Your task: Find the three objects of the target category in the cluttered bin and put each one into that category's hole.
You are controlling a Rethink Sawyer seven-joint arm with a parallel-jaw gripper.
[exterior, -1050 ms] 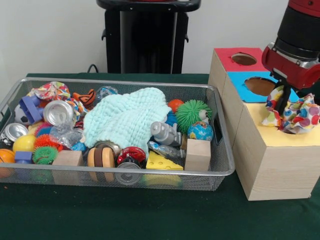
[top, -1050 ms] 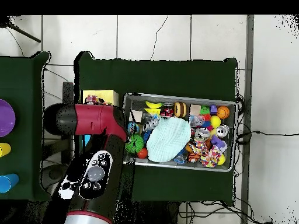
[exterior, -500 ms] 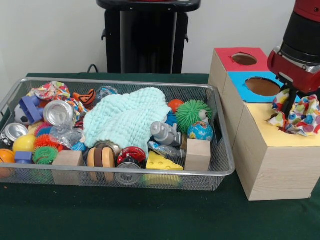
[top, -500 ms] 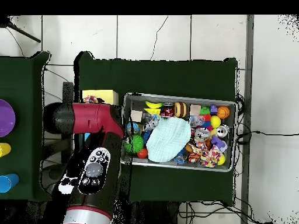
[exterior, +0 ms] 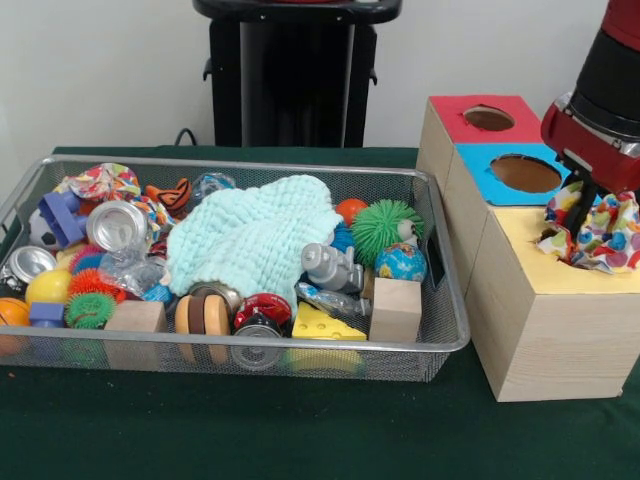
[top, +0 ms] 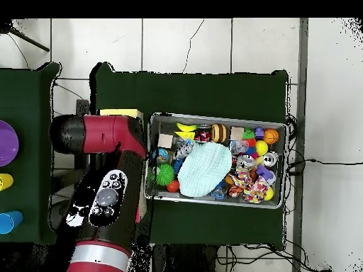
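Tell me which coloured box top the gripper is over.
The yellow top, nearest the camera; the gripper pokes polka-dot cloth there, while red and blue tops stand clear.

In the front view, a wire basket (exterior: 440,345) is sitting on the table (exterior: 250,430) to the left of a wooden box (exterior: 560,330), and a knitted cloth (exterior: 250,235) is lying in the middle of it over the other things. A cheese wedge (exterior: 320,325) and a wooden block (exterior: 396,308) are resting side by side against the basket's front wall, with a globe ball (exterior: 401,262) just behind the block. On the box's near section, a spotted cloth (exterior: 605,232) is bunching around the opening, directly beneath the gripper (exterior: 582,205).
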